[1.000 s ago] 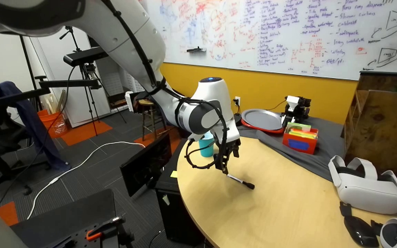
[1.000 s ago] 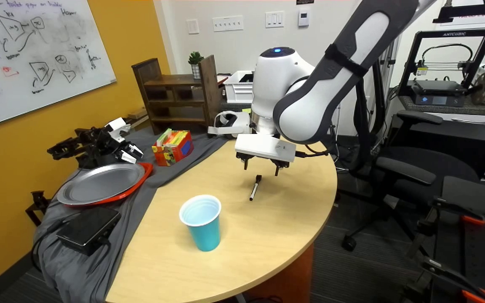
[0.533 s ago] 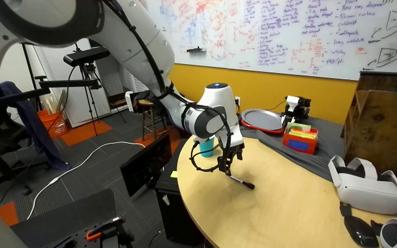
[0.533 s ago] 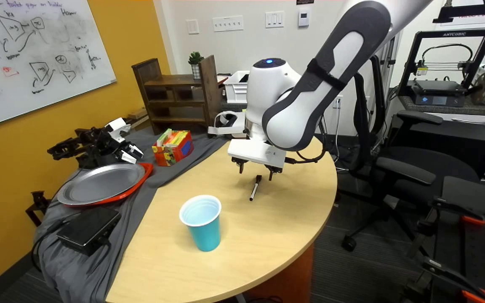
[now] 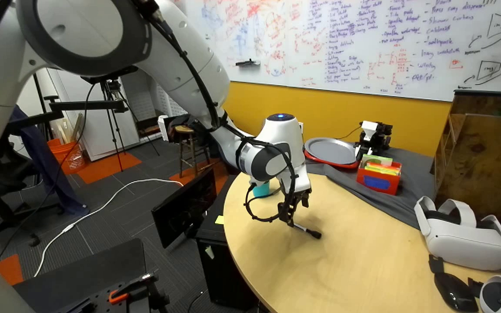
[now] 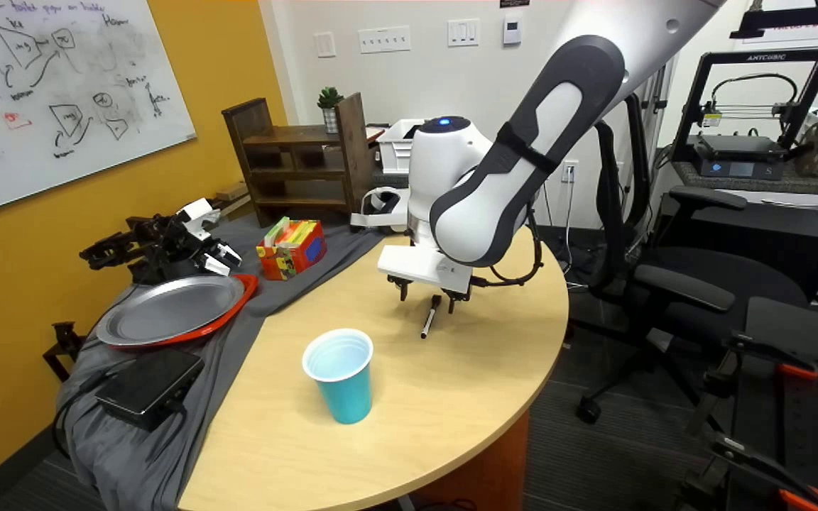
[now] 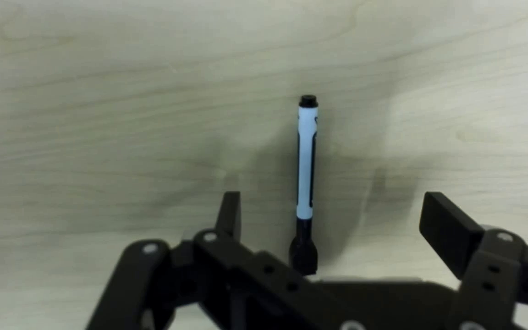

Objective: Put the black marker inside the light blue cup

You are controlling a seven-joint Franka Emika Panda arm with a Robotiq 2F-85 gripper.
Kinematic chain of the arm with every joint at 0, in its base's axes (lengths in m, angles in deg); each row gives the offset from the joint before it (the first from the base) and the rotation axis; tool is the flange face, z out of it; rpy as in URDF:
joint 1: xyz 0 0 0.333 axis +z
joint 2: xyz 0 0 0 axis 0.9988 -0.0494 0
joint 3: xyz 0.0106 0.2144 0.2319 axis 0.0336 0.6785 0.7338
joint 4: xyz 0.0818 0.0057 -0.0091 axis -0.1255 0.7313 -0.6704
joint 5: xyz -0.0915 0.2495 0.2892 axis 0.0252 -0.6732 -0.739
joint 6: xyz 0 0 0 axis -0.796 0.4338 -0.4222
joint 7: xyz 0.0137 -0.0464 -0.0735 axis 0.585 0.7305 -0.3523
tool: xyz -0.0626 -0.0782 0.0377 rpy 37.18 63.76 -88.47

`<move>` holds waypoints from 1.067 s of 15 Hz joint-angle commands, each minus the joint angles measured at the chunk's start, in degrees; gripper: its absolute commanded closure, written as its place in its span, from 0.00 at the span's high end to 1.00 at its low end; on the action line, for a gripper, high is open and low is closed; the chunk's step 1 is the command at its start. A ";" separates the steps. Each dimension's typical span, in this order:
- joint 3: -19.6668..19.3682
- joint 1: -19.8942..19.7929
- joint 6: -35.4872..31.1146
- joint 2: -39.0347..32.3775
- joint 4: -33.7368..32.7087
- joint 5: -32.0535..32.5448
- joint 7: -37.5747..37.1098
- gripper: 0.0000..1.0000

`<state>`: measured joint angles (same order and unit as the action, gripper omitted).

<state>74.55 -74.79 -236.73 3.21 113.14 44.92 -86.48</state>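
The black marker (image 6: 430,317) lies flat on the round table. It has a white barrel and a black flared end, as the wrist view shows (image 7: 306,160). My gripper (image 7: 332,201) is open and empty, pointing down just above the table. In the wrist view the marker's black end lies between the spread fingers, nearer the left one, touching neither. In an exterior view the gripper (image 6: 427,304) hovers over the marker's far end. The light blue cup (image 6: 347,390) stands upright, apart from both. In an exterior view the arm partly hides the cup (image 5: 261,189).
A grey pan on a red dish (image 6: 175,309), a colourful box (image 6: 292,248) and a small black robot arm (image 6: 167,241) stand on grey cloth along the table's side. A white headset (image 5: 463,234) lies at the edge. A wooden shelf (image 6: 299,156) stands behind.
My gripper has moved down toward the table and sideways, left in one exterior picture and right in the other, over the marker. It stays open. The marker and cup have not moved.
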 commanded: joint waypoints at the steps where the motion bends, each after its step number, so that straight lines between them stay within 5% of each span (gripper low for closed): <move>1: 0.81 -1.00 2.66 -1.78 -2.88 -2.38 2.83 0.96; 9: 1.39 -2.03 3.87 -4.20 -4.97 -3.90 4.37 0.69; 13: 1.53 -2.31 4.77 -5.39 -6.34 -4.75 5.74 0.71; 16: 1.50 -2.35 6.24 -6.06 -7.45 -4.66 5.96 0.60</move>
<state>75.26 -76.22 -233.58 -1.81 108.41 41.84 -82.92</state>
